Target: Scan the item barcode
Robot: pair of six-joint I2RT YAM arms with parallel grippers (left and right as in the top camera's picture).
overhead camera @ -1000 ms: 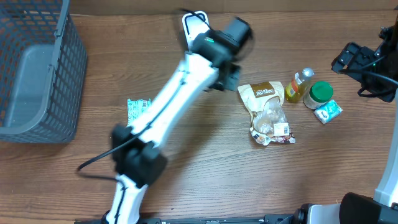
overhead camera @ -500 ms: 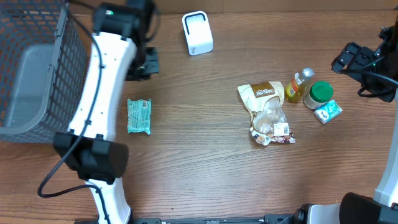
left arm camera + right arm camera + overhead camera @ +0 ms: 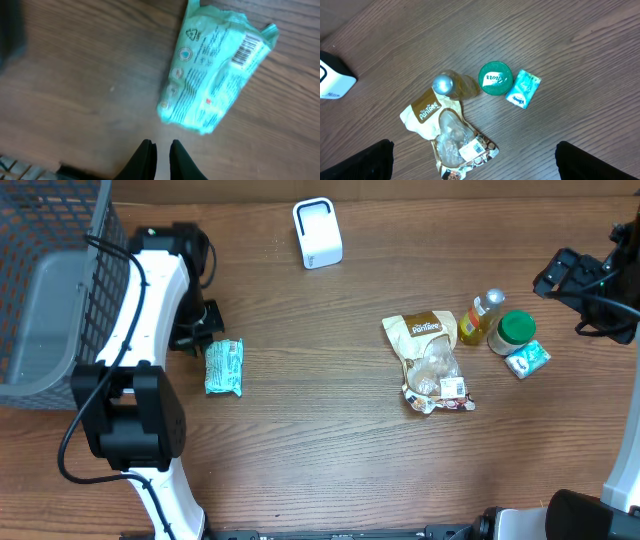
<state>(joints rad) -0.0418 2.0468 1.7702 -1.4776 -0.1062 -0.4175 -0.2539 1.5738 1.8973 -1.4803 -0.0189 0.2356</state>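
A teal packet (image 3: 224, 367) lies flat on the wooden table, left of centre. The left wrist view shows its printed back (image 3: 215, 70) with the barcode (image 3: 247, 50) facing up. My left gripper (image 3: 195, 330) hovers just left of the packet and does not touch it. Its black fingers (image 3: 147, 160) stand almost together, with only a thin gap and nothing between them. The white scanner (image 3: 317, 233) stands at the back centre. My right gripper (image 3: 575, 275) hangs wide open at the far right, above the other goods.
A grey mesh basket (image 3: 60, 300) fills the left edge. Right of centre lie a brown snack pouch (image 3: 430, 360), a yellow bottle (image 3: 478, 320), a green-lidded jar (image 3: 516, 330) and a small teal packet (image 3: 527, 359).
My left arm swung from over the scanner to the left side and now sits beside the teal packet. The right arm has not moved.
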